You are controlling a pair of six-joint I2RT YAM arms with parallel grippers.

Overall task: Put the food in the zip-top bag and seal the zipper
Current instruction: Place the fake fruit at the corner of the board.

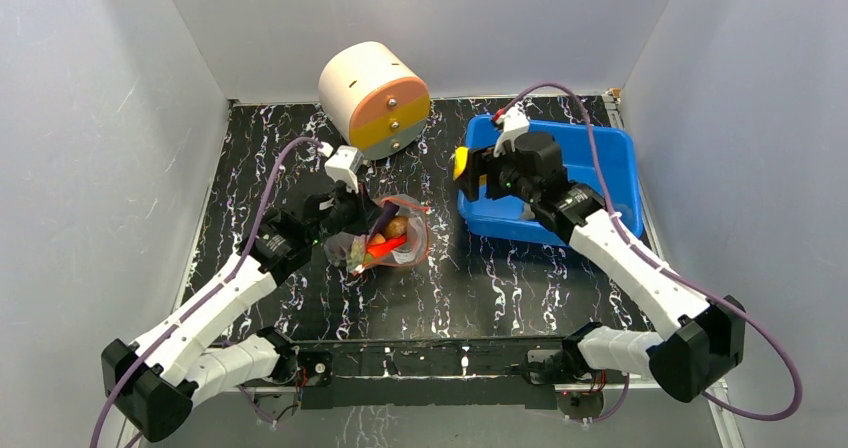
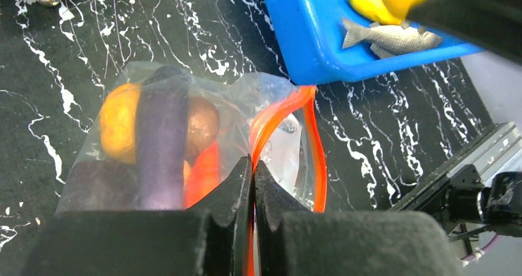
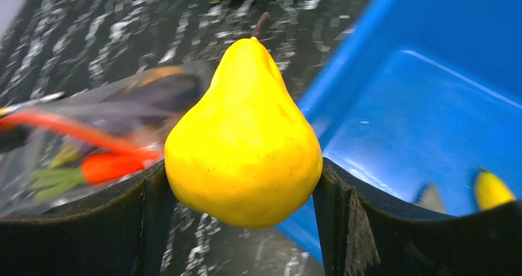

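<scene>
The clear zip-top bag (image 1: pixel 395 236) lies on the black table, mouth open toward the right. Inside it I see a purple eggplant (image 2: pixel 161 134), an orange round piece (image 2: pixel 116 131), a brown round piece (image 2: pixel 204 122) and an orange carrot (image 3: pixel 114 165). My left gripper (image 2: pixel 253 160) is shut on the red-orange zipper (image 2: pixel 277 113) strip at the bag's mouth. My right gripper (image 3: pixel 243 172) is shut on a yellow pear (image 3: pixel 243 134), held in the air over the left edge of the blue bin, right of the bag (image 3: pixel 123 103). In the right wrist view the pear's stem points up.
The blue bin (image 1: pixel 612 173) stands at the back right; a grey toy fish (image 2: pixel 391 39) and a yellow piece (image 2: pixel 368 6) lie in it. A cream-and-orange cylinder (image 1: pixel 375 98) lies behind the bag. Grey walls close in the table on three sides.
</scene>
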